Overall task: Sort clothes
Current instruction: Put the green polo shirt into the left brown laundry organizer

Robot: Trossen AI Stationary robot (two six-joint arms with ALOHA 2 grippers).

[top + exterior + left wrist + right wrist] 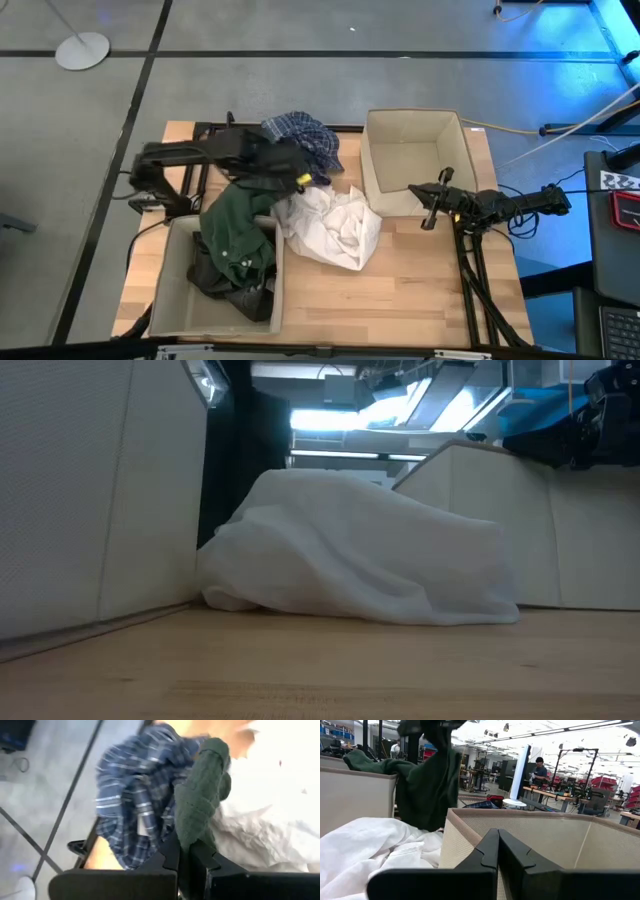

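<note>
My left gripper is shut on the dark green piece, above the table between the two bins. The green piece hangs down, and its lower part lies over the rim of the left beige bin. A dark grey-black piece lies in that bin. The blue-and-white plaid shirt lies at the table's far edge, and it also shows in the left wrist view. The white piece lies crumpled on the table's middle. My right gripper is shut and empty beside the right bin. My left gripper pinches a bunched fold of the dark green piece between its two fingers. The cloth stands out past the fingertips as a thick roll. In the right wrist view the piece hangs below the gripper, with its other end draped on the left bin.
The right beige bin stands open at the far right, and its wall is right before my right gripper. The left bin's wall and the white piece fill the low view. People and equipment show in the room beyond.
</note>
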